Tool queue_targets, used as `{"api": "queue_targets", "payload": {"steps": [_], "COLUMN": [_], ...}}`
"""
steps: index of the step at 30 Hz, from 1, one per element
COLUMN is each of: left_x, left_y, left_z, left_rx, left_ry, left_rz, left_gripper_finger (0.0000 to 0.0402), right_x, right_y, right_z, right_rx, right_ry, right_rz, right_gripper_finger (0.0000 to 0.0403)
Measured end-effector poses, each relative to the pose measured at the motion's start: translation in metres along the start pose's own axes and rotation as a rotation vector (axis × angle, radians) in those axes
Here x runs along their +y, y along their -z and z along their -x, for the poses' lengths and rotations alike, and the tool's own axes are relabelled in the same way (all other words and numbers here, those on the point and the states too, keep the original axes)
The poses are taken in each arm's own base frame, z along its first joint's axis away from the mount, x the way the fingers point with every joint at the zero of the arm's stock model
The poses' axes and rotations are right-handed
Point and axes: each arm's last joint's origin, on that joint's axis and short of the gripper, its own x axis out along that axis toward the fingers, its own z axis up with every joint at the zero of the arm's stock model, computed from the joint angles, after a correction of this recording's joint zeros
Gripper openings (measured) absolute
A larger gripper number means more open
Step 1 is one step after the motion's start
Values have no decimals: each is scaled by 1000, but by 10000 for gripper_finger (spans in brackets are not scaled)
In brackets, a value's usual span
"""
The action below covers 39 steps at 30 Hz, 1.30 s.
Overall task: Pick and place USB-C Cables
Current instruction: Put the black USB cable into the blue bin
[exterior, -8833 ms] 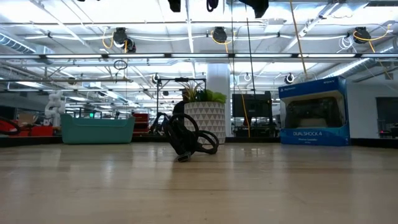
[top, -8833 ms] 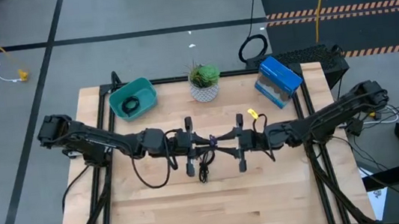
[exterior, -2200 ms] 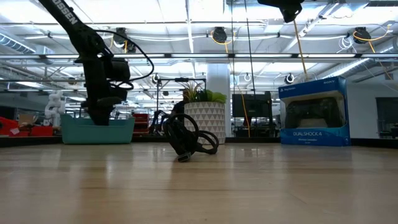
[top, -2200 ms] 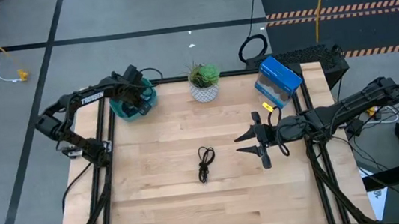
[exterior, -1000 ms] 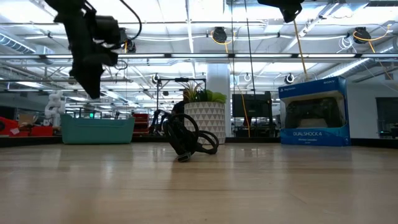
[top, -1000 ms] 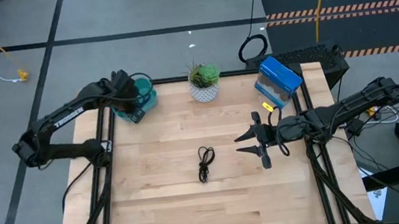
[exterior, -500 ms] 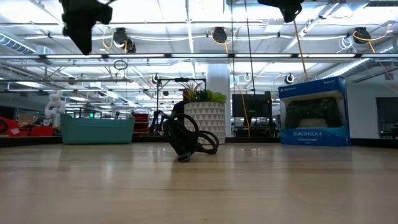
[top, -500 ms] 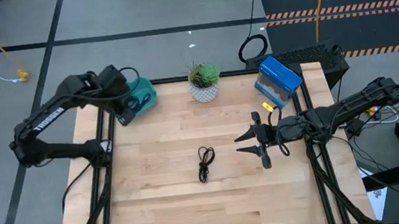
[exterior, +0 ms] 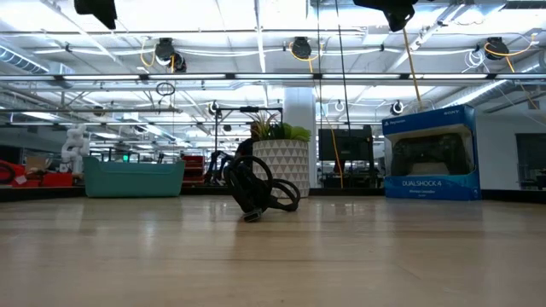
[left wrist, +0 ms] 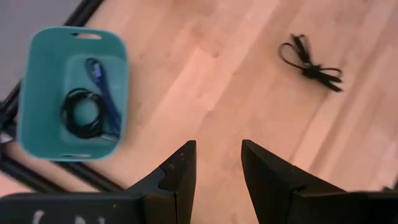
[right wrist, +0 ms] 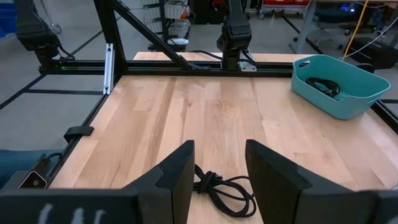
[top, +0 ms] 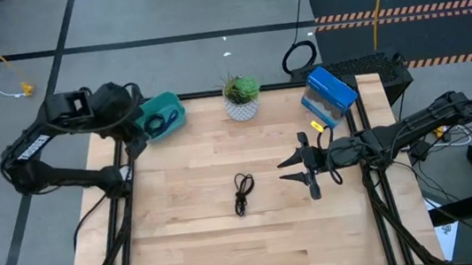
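Note:
A black USB-C cable in a long loop (top: 242, 192) lies flat near the table's middle; it also shows in the low view (exterior: 258, 193) and the left wrist view (left wrist: 310, 63). A round black coil (left wrist: 81, 112) and a purple-blue cable (left wrist: 102, 93) lie inside the teal bin (top: 171, 109) at the far-left corner. My left gripper (left wrist: 217, 163) is open and empty, raised high beside the bin's left side. My right gripper (top: 297, 168) is open and empty, hovering to the right of the looped cable (right wrist: 222, 184).
A potted plant (top: 241, 95) stands at the far edge, and a blue DualShock box (top: 330, 95) sits at the far-right corner. Bare wood surrounds the looped cable. Black frame rails run along the table's sides (top: 122, 177).
My left arm has risen from over the teal bin and drawn back toward the table's far-left corner, leaving the low view almost entirely. The two cables stay in the bin. The looped cable has not moved.

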Motion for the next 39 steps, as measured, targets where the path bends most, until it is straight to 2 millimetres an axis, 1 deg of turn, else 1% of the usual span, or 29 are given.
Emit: {"api": "queue_targets", "payload": {"steps": [6,12,19,23,27,32,36,39], "left_x": [-19,-45,-78,-94,-113,-136,-146,-148], "left_y": [9,20,35,45,58,70,77,81], "left_z": [3,5,9,4,-12,-38,-64,-83], "left_rx": [16,43,-54,-124,-168,-280,-350,-374], "left_ry": [73,161,194,167,167,173,161,150], "left_rz": [-40,-97,-166,-208,-269,-384,-468,-477], "left_gripper_finger": [129,129,129,129,129,129,129,129], "right_x": [0,0,0,0,0,0,0,-2], "right_y": [0,1,1,2,2,1,-1,-3], "right_z": [0,0,0,0,0,0,0,0], "right_rx": [1,10,15,20,19,10,-8,-30], "right_ry": [0,1,0,1,0,0,1,32], "right_rz": [-11,-20,-53,-74,-75,-75,-77,-80], "right_gripper_finger": [134,134,134,134,134,134,134,134]}}
